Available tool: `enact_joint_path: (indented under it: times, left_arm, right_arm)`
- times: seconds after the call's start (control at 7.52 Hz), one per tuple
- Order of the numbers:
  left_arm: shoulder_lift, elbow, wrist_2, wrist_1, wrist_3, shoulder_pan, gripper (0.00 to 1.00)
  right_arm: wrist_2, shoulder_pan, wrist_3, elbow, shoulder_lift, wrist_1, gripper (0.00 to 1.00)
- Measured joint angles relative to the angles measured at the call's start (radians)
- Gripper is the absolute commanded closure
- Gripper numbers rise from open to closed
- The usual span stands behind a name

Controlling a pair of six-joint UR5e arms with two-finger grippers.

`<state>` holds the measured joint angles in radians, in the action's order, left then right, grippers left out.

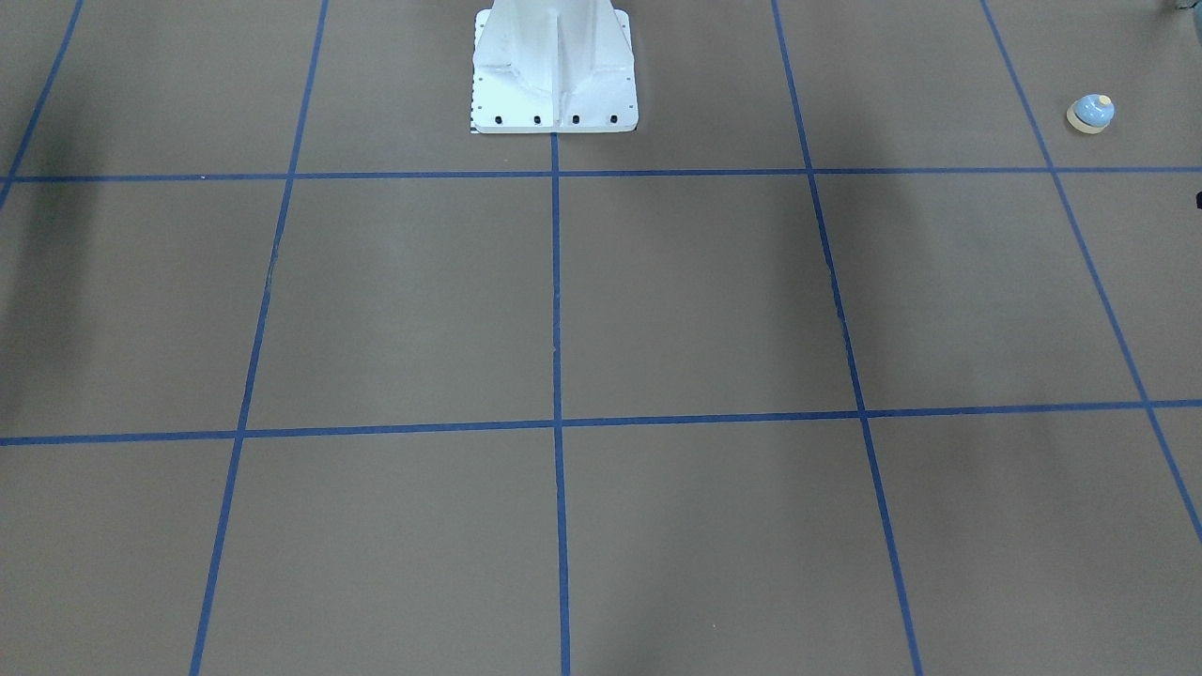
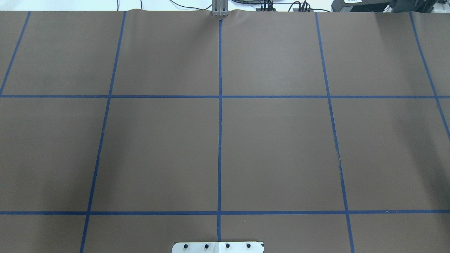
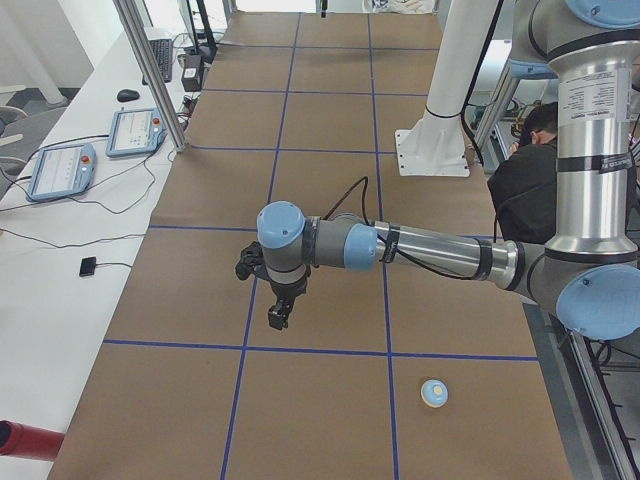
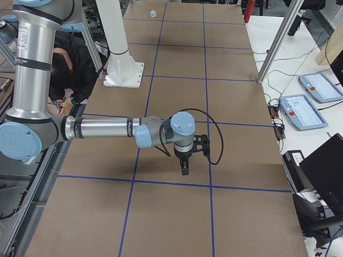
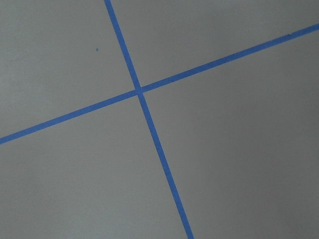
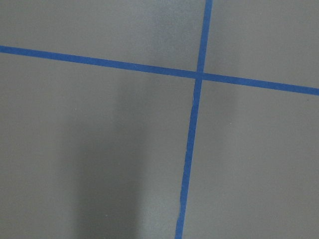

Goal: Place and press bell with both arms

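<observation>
Front view: the bell point(image 1: 1090, 114) stands upright; no claw shows. Left view: left claw point(image 3: 279, 316) hangs aloft, bell well apart, back-left of it; whether apart or together, I cannot tell. Right view: right claw point(image 4: 184, 168) the same, bell far beyond it. Best to descend squarely over the dome. No containers show.

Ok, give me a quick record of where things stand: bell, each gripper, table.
bell: upright on the table, at the robot's left end, nothing touching it
left gripper: hovers above the table, apart from the bell; open or shut cannot be told
right gripper: hovers above the table toward the opposite end; open or shut cannot be told
table: brown cover, blue tape grid
</observation>
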<state>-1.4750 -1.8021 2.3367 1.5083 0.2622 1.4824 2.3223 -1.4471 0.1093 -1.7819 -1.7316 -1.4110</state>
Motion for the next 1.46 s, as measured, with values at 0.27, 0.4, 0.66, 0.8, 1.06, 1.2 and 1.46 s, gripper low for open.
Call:
enact_joint_path:
  times: [0.27,0.4,0.66,0.8,1.06,1.2,1.46]
  left_arm:
    - [0.034,0.051,0.002,0.008,-0.001,-0.05,0.0]
    - [0.074,0.068,0.0,0.03,-0.002,-0.081,0.0]
    - [0.214,0.096,-0.002,0.163,-0.031,-0.114,0.0]
    - [0.286,0.116,-0.002,0.265,-0.075,-0.126,0.0]
    - [0.355,0.187,-0.004,0.411,-0.15,-0.159,0.0]
    - [0.366,0.214,-0.005,0.439,-0.181,-0.184,0.0]
    - [0.386,0.238,-0.004,0.455,-0.223,-0.232,0.0]
  right_arm:
    - [0.0,0.021,0.033,0.001,0.021,0.0,0.0]
    - [-0.001,0.026,0.04,0.002,0.026,0.0,0.0]
    - [-0.001,0.032,0.044,0.002,0.028,0.0,0.0]
    - [-0.001,0.034,0.044,0.002,0.029,0.001,0.0]
    - [-0.002,0.034,0.042,0.0,0.029,0.001,0.0]
    - [-0.002,0.034,0.042,-0.001,0.029,0.002,0.0]
    - [-0.003,0.034,0.041,-0.003,0.029,0.007,0.0]
